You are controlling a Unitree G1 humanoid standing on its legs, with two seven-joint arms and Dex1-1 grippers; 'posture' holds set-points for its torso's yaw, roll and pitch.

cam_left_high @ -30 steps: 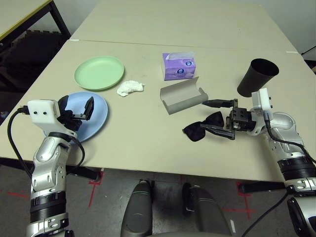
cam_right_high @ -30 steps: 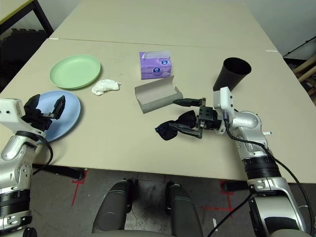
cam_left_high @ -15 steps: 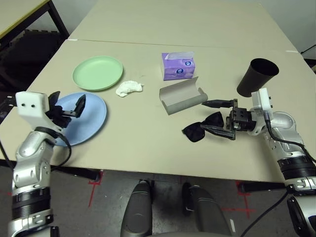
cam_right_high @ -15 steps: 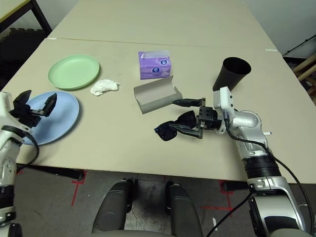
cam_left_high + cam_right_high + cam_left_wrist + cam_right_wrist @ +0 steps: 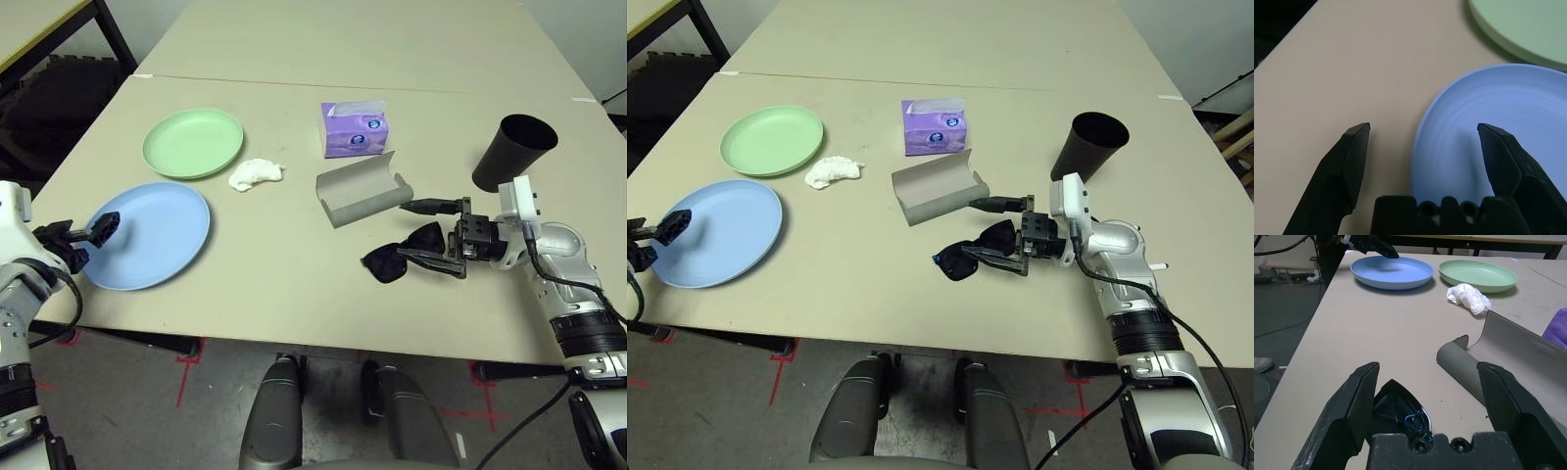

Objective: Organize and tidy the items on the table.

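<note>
Lining up on the light blue plate (image 5: 147,235), the left pincer (image 5: 83,235) sits at the plate's near-left rim with its jaws spread wide and nothing in them; from the left wrist view one finger is over bare desk (image 5: 294,284) and the other over the plate's edge. To my eye the step in hand is taking that rim, and it wants the lower finger slid under the lip without shoving the plate across the desk, then a firm close before any lift toward the pale green plate (image 5: 193,143), which lies just beyond it. A shallow rim like that could slip if pinched too near the edge.

The right pincer (image 5: 431,235) is level and equally wide open, empty, with the black sunglasses (image 5: 402,252) lying between its fingers on the desk, just in front of the open grey glasses case (image 5: 362,188). The crumpled white tissue (image 5: 256,173) sits beside the green plate, the purple tissue box (image 5: 353,130) behind the case, and the black cup (image 5: 511,152) stands near the right wrist.
</note>
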